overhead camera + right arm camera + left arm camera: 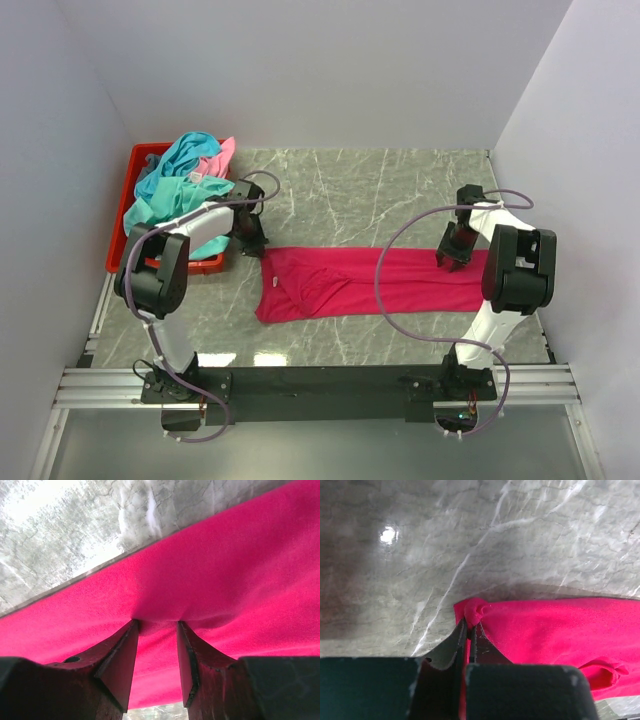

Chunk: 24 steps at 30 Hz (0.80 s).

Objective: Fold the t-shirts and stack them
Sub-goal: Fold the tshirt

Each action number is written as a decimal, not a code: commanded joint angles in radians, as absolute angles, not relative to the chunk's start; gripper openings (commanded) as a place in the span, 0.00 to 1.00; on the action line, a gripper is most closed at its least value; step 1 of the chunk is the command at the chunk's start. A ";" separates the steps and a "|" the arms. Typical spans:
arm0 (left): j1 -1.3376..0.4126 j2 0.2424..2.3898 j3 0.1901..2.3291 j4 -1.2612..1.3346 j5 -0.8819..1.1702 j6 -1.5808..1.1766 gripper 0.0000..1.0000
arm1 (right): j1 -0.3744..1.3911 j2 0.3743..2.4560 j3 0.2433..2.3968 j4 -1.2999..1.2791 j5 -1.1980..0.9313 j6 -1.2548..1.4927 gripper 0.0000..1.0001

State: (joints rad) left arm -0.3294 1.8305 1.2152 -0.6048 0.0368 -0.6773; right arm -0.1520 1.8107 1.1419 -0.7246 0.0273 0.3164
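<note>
A magenta-red t-shirt lies folded into a long strip across the marble table. My left gripper is at its far left corner. In the left wrist view the left gripper is shut on a bunched corner of the shirt. My right gripper is over the strip's right part. In the right wrist view the right gripper has its jaws apart, tips pressed onto the flat cloth. A teal t-shirt and a light pink one are heaped in a bin.
The red plastic bin stands at the table's left edge, just behind my left arm. White walls close in the back and both sides. Bare marble stretches behind the strip, and the arms' mounting rail runs along the near edge.
</note>
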 commanded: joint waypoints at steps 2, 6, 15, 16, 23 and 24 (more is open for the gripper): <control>-0.319 1.795 1.209 -0.581 0.031 -0.678 0.01 | -0.183 1.838 1.123 -0.663 0.095 0.291 0.44; -0.319 1.835 1.247 -0.551 0.037 -0.672 0.00 | -0.183 1.844 1.127 -0.660 0.095 0.291 0.44; -0.290 2.095 1.607 -0.597 0.005 -0.591 0.01 | -0.187 1.897 1.190 -0.658 0.097 0.296 0.44; -0.285 2.112 1.630 -0.600 -0.026 -0.588 0.01 | -0.186 1.902 1.199 -0.660 0.097 0.296 0.44; -0.247 2.187 1.715 -0.606 -0.025 -0.577 0.02 | -0.189 1.947 1.291 -0.673 0.083 0.310 0.44; -0.245 2.181 1.721 -0.601 -0.017 -0.574 0.04 | -0.187 1.941 1.296 -0.669 0.078 0.308 0.44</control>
State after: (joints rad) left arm -0.2813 2.1757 1.6791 -0.5957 0.0475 -0.6182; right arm -0.1707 1.9038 1.2709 -0.7326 0.0322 0.3172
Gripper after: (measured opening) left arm 0.039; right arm 0.438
